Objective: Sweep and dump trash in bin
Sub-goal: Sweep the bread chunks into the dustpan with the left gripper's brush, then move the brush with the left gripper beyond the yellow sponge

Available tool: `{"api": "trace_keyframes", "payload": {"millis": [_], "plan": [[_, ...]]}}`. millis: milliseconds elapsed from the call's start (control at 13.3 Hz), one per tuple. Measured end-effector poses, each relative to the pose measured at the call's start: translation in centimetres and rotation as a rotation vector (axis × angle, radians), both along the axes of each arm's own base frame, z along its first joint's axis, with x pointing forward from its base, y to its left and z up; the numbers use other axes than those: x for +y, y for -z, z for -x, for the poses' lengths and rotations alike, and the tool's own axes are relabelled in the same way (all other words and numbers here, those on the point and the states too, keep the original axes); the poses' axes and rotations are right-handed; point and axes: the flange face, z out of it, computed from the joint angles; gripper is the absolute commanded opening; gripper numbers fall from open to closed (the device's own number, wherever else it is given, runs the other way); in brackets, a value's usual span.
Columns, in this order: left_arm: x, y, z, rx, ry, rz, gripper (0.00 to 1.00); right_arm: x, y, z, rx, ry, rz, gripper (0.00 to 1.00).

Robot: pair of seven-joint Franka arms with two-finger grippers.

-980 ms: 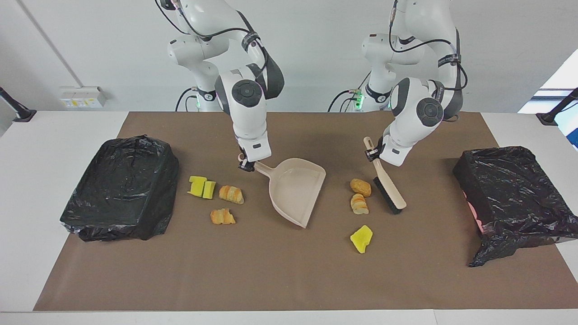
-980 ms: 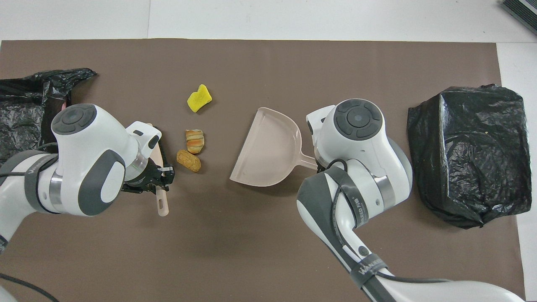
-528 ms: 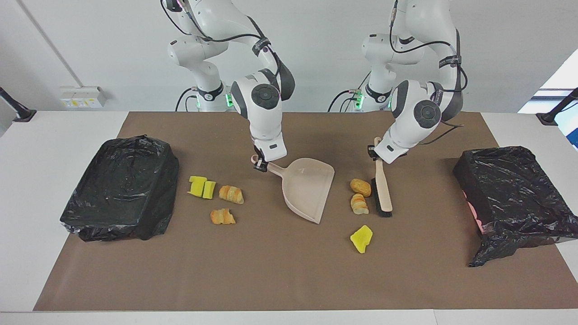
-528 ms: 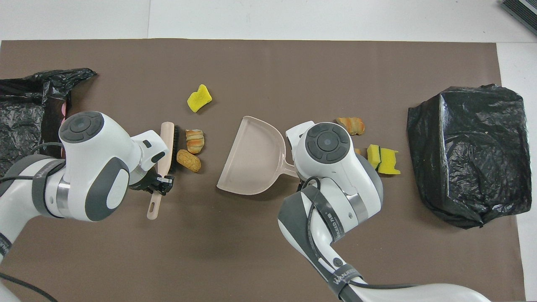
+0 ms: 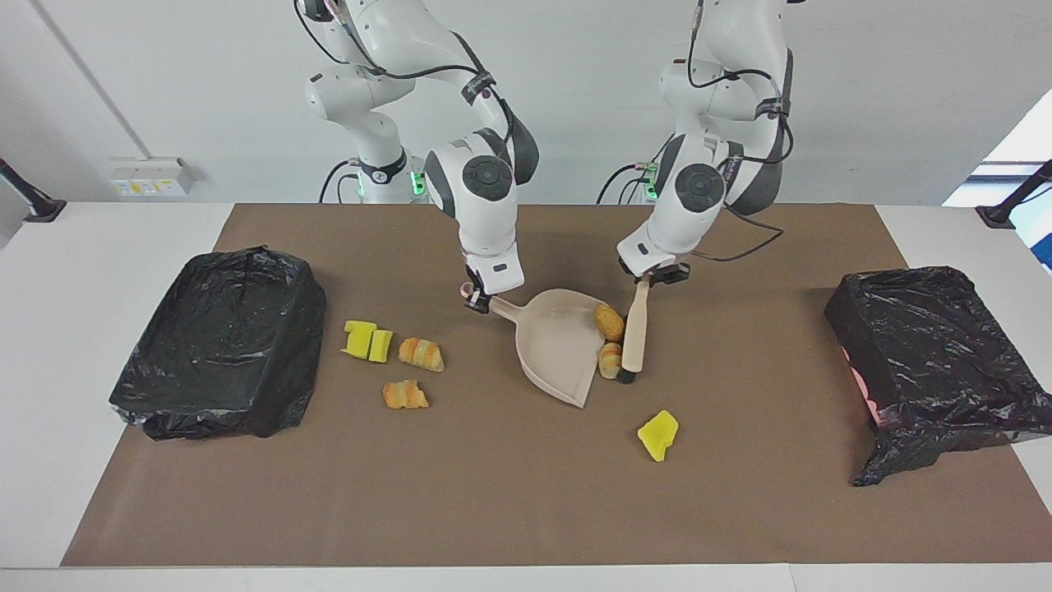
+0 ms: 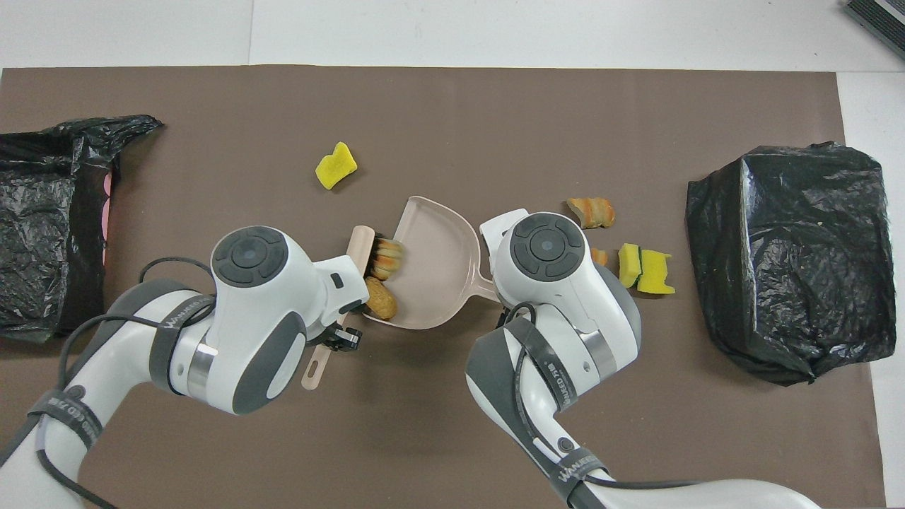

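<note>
Sprawling across the desk (image 5: 49, 345) is a brown mat (image 5: 526, 510), and sitting at each end of it is a bin lined with black plastic: one bin (image 5: 218, 341) toward the right arm's end, the other bin (image 5: 937, 362) toward the left arm's end.

Lying in the middle of the mat is the beige dustpan (image 5: 559, 345), its mouth facing the left arm's end. The right end effector (image 5: 474, 301) is gripping the dustpan's handle, fingers closed on it. The left end effector (image 5: 649, 275) is clamping the handle of the beige brush (image 5: 634, 333), and the brush is standing just beside the pan's mouth with its black bristles turned toward the pan.

Now the trash (seven bits showing in all). A brown bread piece (image 5: 609, 322) is sitting right at the pan's lip, pinned between brush and pan. A striped croissant piece (image 5: 609, 360) is lying at the lip too, just farther from the robots, touching the bristles. A yellow sponge chunk (image 5: 658, 435) is lying alone on the mat, farther from the robots than the brush and well apart from it.

Toward the right arm's end, between pan and bin, two yellow sponge blocks are resting beside a croissant bit (image 5: 422, 353), with another croissant bit (image 5: 404, 395) lying a little farther from the robots.
</note>
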Motion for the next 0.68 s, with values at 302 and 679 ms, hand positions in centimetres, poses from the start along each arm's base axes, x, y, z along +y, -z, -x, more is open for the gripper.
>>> {"api": "trace_keyframes", "payload": {"millis": [302,679], "plan": [[-3.2,-0.9,1.8,0.014,0.033,0.037,0.00,0.0,0.0,0.0,0.000,0.003,0.000,0.00],[-0.1,-3.9,-3.5,-0.072,0.023,0.003,0.00,0.1,0.0,0.0,-0.001,0.018,0.001,0.00]]}}
